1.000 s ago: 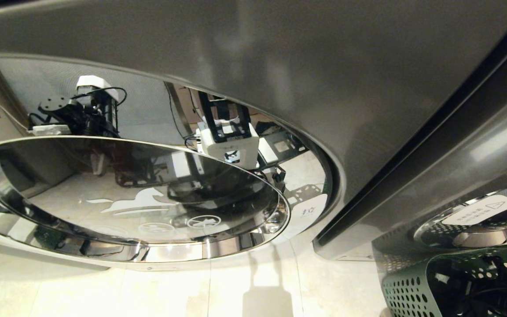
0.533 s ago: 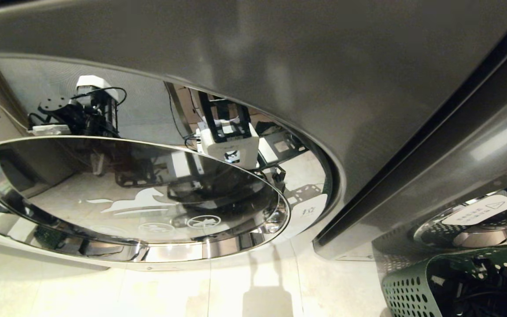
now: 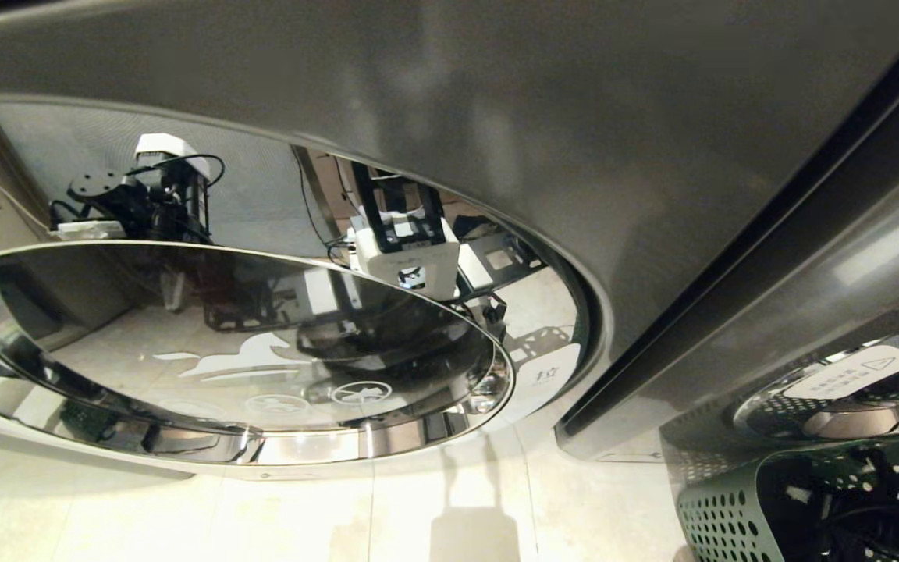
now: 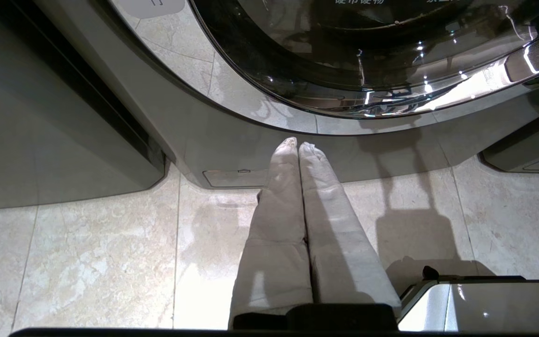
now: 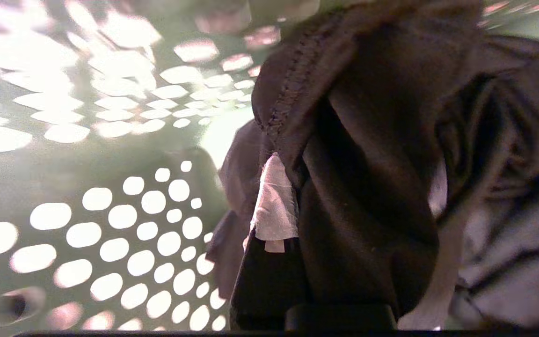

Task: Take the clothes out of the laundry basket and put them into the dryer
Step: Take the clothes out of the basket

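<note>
While our right gripper (image 5: 293,206) sits down inside the laundry basket (image 5: 124,224), its jaws are pinched tight on a fold of the clothes (image 5: 372,187) near a stitched seam. Fabric looks soft and light, so we expect it to drape and trail; a bunched fold is the better hold, since a single hem could slip. Basket stands on the floor at the foot of the dryer (image 3: 847,390). Left gripper (image 4: 297,154) is parked over the tiles, fingers together, empty.
</note>
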Controlling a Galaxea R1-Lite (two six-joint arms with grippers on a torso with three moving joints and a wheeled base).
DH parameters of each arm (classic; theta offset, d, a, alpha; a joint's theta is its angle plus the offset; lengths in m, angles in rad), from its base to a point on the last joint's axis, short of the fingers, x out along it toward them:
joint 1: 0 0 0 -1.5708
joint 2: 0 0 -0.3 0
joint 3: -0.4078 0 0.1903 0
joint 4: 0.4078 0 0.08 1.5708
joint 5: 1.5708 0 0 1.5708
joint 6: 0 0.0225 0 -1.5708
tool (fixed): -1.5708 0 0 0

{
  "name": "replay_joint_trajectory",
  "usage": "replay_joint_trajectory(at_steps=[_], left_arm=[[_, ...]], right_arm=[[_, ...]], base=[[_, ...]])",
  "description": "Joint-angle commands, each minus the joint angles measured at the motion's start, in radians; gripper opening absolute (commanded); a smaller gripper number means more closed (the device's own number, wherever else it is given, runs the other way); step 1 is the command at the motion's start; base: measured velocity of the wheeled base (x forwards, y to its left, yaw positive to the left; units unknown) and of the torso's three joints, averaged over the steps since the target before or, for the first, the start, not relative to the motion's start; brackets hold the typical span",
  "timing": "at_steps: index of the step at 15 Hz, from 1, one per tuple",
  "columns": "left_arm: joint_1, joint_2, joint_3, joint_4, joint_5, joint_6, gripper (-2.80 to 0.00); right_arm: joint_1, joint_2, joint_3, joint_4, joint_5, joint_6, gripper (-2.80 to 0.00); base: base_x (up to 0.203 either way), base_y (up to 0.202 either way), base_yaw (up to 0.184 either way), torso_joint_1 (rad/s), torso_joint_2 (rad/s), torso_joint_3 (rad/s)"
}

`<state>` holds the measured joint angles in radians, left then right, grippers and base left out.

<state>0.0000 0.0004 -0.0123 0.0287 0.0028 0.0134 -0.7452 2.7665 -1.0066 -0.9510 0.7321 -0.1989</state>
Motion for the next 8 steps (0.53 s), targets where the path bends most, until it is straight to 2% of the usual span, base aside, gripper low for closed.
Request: replay_joint_trajectory(at_steps=[1, 5, 8], left_arm=[[0.0, 0.0, 0.0, 0.0, 0.0, 0.0, -2.8], [0.0, 0.0, 0.0, 0.0, 0.0, 0.0, -2.8], [0.0, 0.0, 0.0, 0.0, 0.0, 0.0, -2.8]], right_arm=[[-0.046, -0.201, 0.068, 0.097, 0.005, 0.0, -2.8], [-0.208, -0.5, 0.243, 0.294, -0.008, -0.013, -2.8], [-0.308, -0.729, 0.308, 0.453, -0.066, -0.027, -2.8]], base=[[0.0, 0.0, 0.0, 0.0, 0.0, 0.0], [0.0, 0.0, 0.0, 0.0, 0.0, 0.0], [0.0, 0.0, 0.0, 0.0, 0.0, 0.0]])
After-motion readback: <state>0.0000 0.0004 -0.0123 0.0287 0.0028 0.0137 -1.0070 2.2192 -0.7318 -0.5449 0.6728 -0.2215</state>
